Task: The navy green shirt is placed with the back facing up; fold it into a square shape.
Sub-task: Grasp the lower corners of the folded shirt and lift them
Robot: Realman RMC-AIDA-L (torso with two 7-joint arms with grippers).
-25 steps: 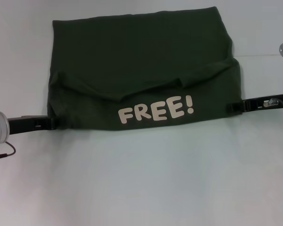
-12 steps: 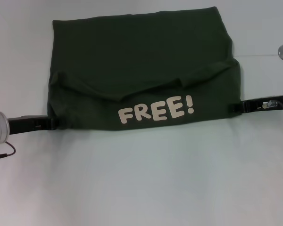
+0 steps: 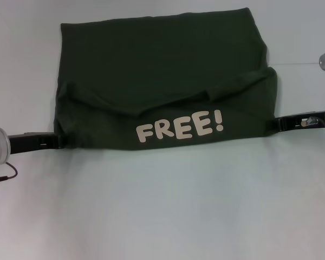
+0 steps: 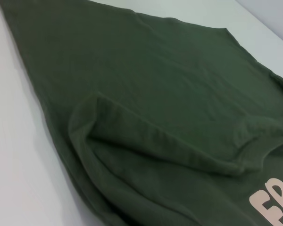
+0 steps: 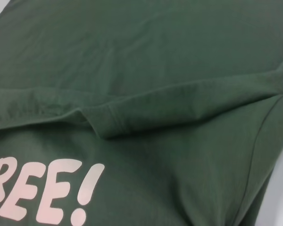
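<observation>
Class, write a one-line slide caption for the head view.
Folded navy green shirt, "FREE!" showing, with left gripper and right gripper at its near corners.

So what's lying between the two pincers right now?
In the head view, only the folded shirt spans the stretch between the left pincer and the right pincer, its FREE! lettering facing up on the near flap.

Head camera looks forward and down over the whole navy green shirt (image 3: 162,86) on the table (image 3: 162,206). Both wrist cameras sit close, apparently low, sharing its folded lettered edge.
</observation>
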